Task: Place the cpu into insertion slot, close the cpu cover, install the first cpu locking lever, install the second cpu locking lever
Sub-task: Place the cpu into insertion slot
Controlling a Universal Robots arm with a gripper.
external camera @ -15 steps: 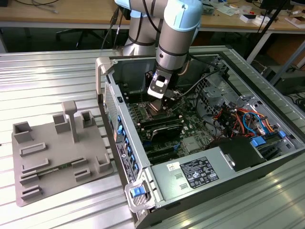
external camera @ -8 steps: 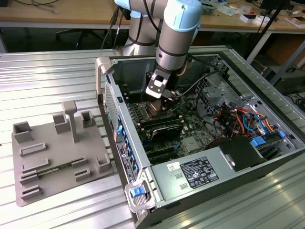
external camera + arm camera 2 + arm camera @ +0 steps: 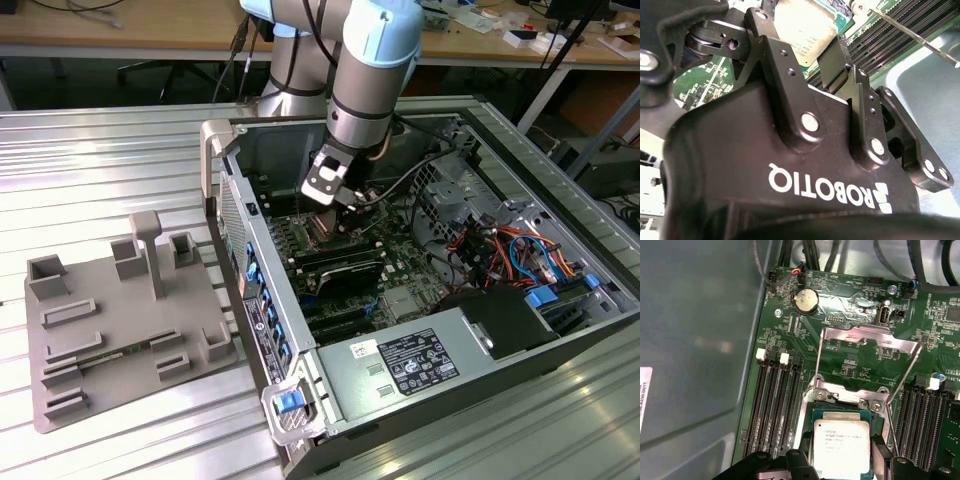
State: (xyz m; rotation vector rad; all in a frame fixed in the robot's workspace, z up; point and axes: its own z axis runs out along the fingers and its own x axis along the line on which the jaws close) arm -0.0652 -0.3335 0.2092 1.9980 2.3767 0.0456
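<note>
The cpu (image 3: pixel 841 447) is a flat silver-grey square just below the hinge of its socket on the green board, and I cannot tell whether it is fully seated. My gripper (image 3: pixel 840 462) is shut on it, with black fingers (image 3: pixel 879 452) against two opposite side edges. The second wrist view shows the cpu (image 3: pixel 805 25) between the fingers (image 3: pixel 832 62), with a thin metal locking lever (image 3: pixel 910 32) standing free beside it. The cpu cover (image 3: pixel 867 340), a thin silvery frame, is swung open and away from the socket. In the exterior view the gripper (image 3: pixel 327 222) reaches down into the open computer case.
Black memory slots (image 3: pixel 775 405) flank the socket on both sides. A coin battery (image 3: pixel 805 299) and cables lie beyond the cover. The grey case wall (image 3: pixel 700 340) stands close by. A power supply (image 3: pixel 410 365) fills the case's near end, and a grey fixture plate (image 3: pixel 120 320) lies outside.
</note>
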